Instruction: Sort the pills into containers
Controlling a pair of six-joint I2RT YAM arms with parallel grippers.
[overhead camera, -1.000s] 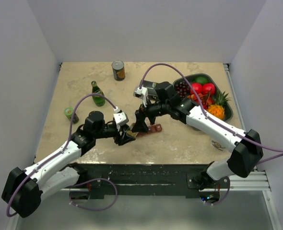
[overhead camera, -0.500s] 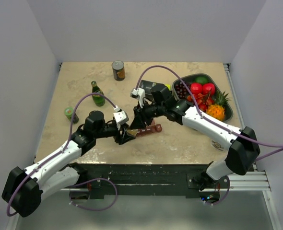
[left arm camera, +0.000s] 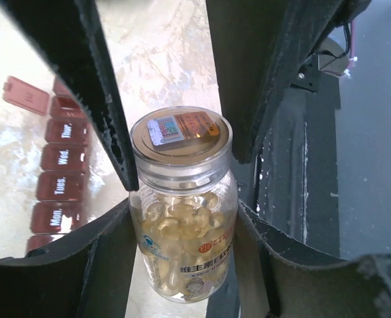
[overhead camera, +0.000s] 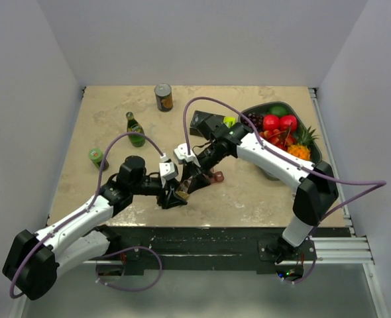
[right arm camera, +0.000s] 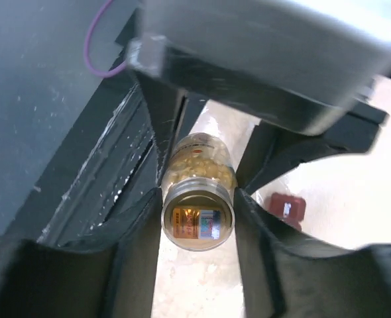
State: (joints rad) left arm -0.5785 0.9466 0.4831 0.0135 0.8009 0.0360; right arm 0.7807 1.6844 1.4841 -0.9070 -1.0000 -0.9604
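A clear pill bottle full of yellow softgel pills stands up between the fingers of my left gripper, which is shut on its body. My right gripper comes from above and is shut on the bottle's gold cap; its fingers flank the cap in the left wrist view. In the top view both grippers meet near the table's front edge, left gripper and right gripper. The dark red containers lie just beside the bottle, one lid flipped open; they also show as containers.
A green glass bottle, a tin can and a small green jar stand at the back left. A grey fruit tray and a black-and-green box are at the back right. The black frame runs along the near edge.
My right gripper swung toward the near edge and down over the bottle and closed on its cap. The left gripper kept its grip on the bottle and barely moved.
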